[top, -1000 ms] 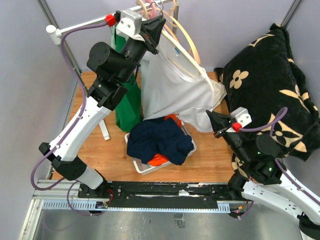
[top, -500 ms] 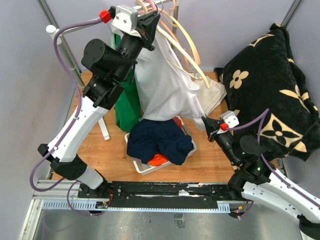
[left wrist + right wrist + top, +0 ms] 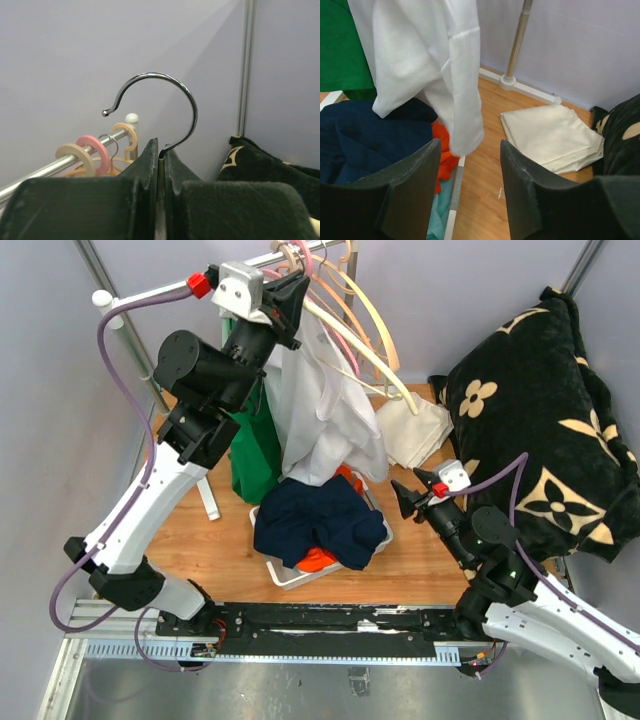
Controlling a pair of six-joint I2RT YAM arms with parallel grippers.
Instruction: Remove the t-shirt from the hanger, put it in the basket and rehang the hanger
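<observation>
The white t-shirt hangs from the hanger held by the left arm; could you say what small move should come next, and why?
Probably ease the right jaws forward and close on the white t-shirt sleeve. They stand open and empty with it just ahead, while the left jaws clamp the hanger hook.

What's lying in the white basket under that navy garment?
An orange garment pokes out beneath the navy garment, with a bit of teal cloth. The rest of the basket is covered.
</observation>
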